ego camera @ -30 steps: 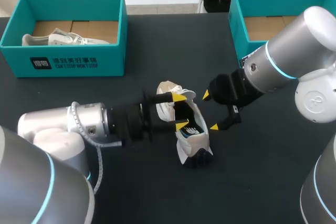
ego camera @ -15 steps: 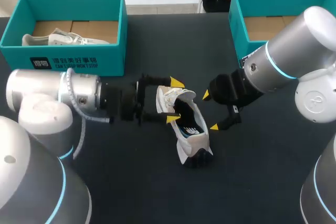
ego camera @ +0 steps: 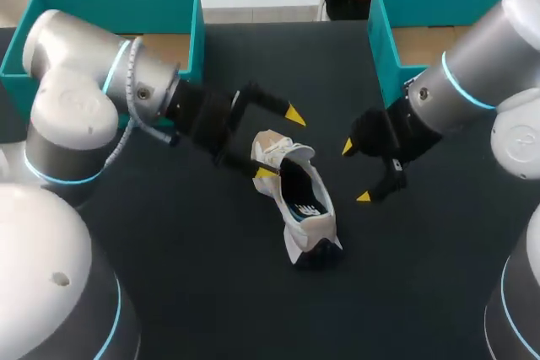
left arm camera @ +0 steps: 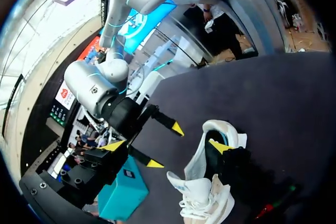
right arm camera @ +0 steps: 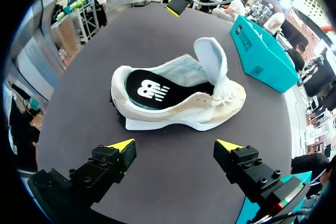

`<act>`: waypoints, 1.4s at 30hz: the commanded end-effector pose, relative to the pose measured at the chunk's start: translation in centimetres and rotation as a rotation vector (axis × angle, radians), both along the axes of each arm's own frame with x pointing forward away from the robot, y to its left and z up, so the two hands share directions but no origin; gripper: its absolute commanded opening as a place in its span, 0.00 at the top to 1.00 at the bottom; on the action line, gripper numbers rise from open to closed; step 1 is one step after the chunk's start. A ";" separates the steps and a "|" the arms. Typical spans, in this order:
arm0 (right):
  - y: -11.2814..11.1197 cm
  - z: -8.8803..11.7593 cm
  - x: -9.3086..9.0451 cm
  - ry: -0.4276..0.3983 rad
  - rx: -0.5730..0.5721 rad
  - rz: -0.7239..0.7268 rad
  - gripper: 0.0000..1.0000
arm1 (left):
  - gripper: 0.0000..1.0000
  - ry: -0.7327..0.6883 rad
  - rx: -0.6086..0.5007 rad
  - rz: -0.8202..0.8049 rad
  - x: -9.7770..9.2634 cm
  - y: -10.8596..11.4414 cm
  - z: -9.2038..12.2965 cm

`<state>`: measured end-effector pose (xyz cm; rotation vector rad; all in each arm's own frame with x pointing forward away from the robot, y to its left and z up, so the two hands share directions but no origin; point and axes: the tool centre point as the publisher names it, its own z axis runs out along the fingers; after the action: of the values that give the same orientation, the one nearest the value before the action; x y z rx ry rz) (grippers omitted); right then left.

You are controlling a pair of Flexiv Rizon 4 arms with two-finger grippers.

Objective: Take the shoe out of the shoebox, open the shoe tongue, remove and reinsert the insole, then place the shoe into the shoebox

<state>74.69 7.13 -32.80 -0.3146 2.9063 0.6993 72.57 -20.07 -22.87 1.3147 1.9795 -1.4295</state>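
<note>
A white shoe [ego camera: 299, 212] stands on its sole mid-table, tongue pulled up, with its black insole [right arm camera: 152, 90] lying inside. My left gripper [ego camera: 280, 143] hangs open over the shoe's toe end; one fingertip [ego camera: 266, 173] is beside the laces and the other is raised clear. In the left wrist view my left gripper [left arm camera: 167, 146] has one finger in front of the shoe [left arm camera: 202, 203]. My right gripper [ego camera: 355, 172] is open just right of the shoe and holds nothing. From the right wrist, my right gripper [right arm camera: 175, 145] faces the shoe [right arm camera: 178, 114] side-on, a short gap away.
A teal shoebox [ego camera: 101, 94] at the back left holds another white shoe [ego camera: 93, 63]. A second teal shoebox [ego camera: 384, 31] stands at the back right, close behind my right arm. Dark bare tabletop [ego camera: 211, 292] lies in front of the shoe.
My left gripper opened wider and drew back and up towards the far left. My right gripper shifted slightly right. The shoe stayed in place.
</note>
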 end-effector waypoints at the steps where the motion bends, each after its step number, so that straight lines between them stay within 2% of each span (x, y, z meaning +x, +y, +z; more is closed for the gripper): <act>1: -2.5 2.3 -0.2 0.016 0.008 0.023 0.00 | 0.00 0.064 0.435 -0.313 0.5 0.8 0.4; 10: -4.6 5.3 0.5 0.015 0.017 0.053 0.00 | 0.00 0.064 0.435 -0.313 0.5 0.8 0.4; 17: -6.3 7.8 0.7 0.050 0.023 0.083 0.00 | 0.00 0.064 0.435 -0.313 0.5 0.8 0.4; 20: -6.8 8.9 0.7 0.057 0.021 0.083 0.00 | 0.00 0.039 0.552 -0.275 0.2 0.6 -0.5; 25: -7.2 10.5 0.9 0.036 0.008 0.085 0.00 | 0.00 0.024 0.666 -0.255 0.8 1.1 -1.2; 31: -7.4 10.9 1.0 0.010 -0.017 0.061 0.00 | 0.00 0.032 0.764 -0.231 1.5 1.1 -1.5; 32: -7.4 10.9 1.0 0.010 -0.017 0.061 0.00 | 0.32 0.033 0.777 -0.232 1.4 1.0 -1.5; 33: -7.4 10.9 1.0 0.010 -0.017 0.061 0.00 | 0.59 0.034 0.777 -0.230 1.3 0.9 -1.6; 35: -7.4 10.9 1.0 0.010 -0.017 0.061 0.00 | 0.93 0.035 0.810 -0.229 1.0 0.8 -1.6; 36: -7.4 10.9 1.0 0.010 -0.017 0.061 0.00 | 1.00 0.045 0.822 -0.223 0.9 0.7 -1.7; 42: -7.4 10.9 1.0 0.010 -0.017 0.061 0.00 | 1.00 0.057 0.921 -0.181 -0.4 -0.2 -2.1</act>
<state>75.74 -0.33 -21.90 -0.4052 2.9242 0.6924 72.65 -19.24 -24.97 1.7792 2.6866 -0.6898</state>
